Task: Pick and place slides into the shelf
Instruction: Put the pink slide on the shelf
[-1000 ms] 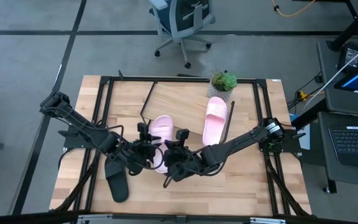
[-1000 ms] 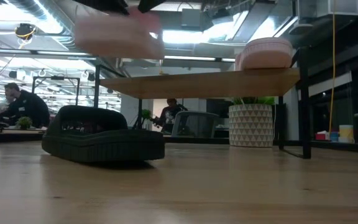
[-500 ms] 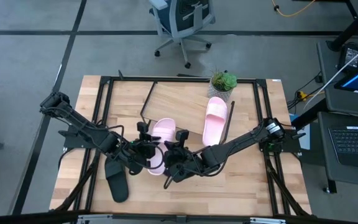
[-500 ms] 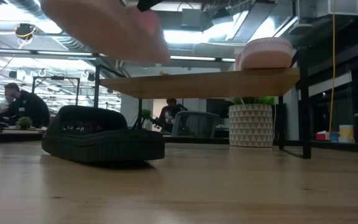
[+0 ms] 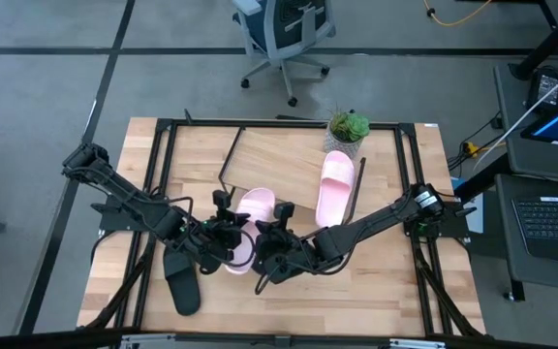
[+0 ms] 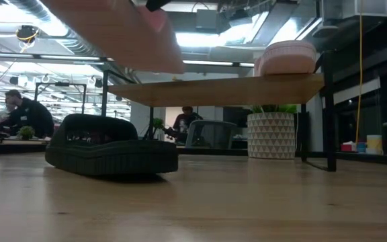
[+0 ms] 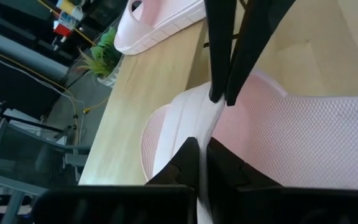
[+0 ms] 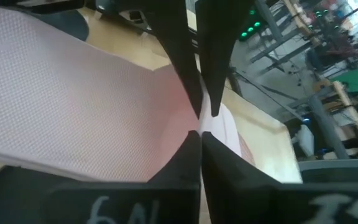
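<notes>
A: Quick one. Both grippers are on the same pink slide. Your left gripper is pinched shut on its strap, and the right gripper is clamped on the strap's other edge. The slide hangs above the table, just in front of the shelf.

B: Where are the others?

A: One pink slide already lies on the shelf board beside the plant pot. A black slide sits on the table near the left arm. I can't see a fourth.

B: Risk?

A: Two arms on one soft strap. If you move them out of step, the strap stretches or slips from one pinch and the slide swings or drops. In the low view its sole tilts, so it looks uneven already.

B: Anything else?

A: The shelf's front edge. Come in too low and the toe catches the board or a black leg. Also keep away from the slide already placed, or you'll shove it.
</notes>
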### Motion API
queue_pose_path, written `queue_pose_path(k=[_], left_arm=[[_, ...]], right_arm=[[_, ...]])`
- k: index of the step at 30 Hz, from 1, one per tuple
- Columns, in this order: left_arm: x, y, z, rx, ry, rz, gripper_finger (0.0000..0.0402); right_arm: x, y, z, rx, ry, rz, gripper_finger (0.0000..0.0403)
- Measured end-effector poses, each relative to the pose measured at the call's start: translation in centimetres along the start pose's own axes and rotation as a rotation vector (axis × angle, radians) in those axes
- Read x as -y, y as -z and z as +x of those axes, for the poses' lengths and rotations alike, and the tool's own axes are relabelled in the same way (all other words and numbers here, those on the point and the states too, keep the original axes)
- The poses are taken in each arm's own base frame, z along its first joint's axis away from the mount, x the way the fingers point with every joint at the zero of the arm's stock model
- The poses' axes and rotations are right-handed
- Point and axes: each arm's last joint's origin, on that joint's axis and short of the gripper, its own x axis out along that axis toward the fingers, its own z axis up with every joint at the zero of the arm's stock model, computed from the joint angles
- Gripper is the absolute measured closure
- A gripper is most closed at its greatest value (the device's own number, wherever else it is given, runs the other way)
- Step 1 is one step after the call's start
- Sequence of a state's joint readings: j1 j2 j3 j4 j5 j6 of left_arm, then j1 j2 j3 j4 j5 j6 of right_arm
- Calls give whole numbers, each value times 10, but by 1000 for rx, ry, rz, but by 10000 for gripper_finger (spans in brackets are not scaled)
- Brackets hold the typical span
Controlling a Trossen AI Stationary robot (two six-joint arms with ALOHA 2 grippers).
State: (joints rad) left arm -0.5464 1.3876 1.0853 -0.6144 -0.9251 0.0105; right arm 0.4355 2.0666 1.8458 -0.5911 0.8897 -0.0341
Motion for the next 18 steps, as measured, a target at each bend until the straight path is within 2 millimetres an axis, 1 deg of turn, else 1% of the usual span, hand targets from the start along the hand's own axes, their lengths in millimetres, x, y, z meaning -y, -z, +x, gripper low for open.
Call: queue_pose_path(k=[5,11,15,18], left_arm=[[4,0,-4,10,4,16,398],[6,0,-10,27,-12,22,399],[7,0,-11,32,-12,24,399],[7,0,-11,32,-11,24,399]], right_arm=[[-2,-1,-3,10,-26,-49,370],[-10,-4,-14,37,-50,-71,322],[-9,-15,-29,73,-61,-61,293],[-7,-23,-46,79,-80,-37,284]])
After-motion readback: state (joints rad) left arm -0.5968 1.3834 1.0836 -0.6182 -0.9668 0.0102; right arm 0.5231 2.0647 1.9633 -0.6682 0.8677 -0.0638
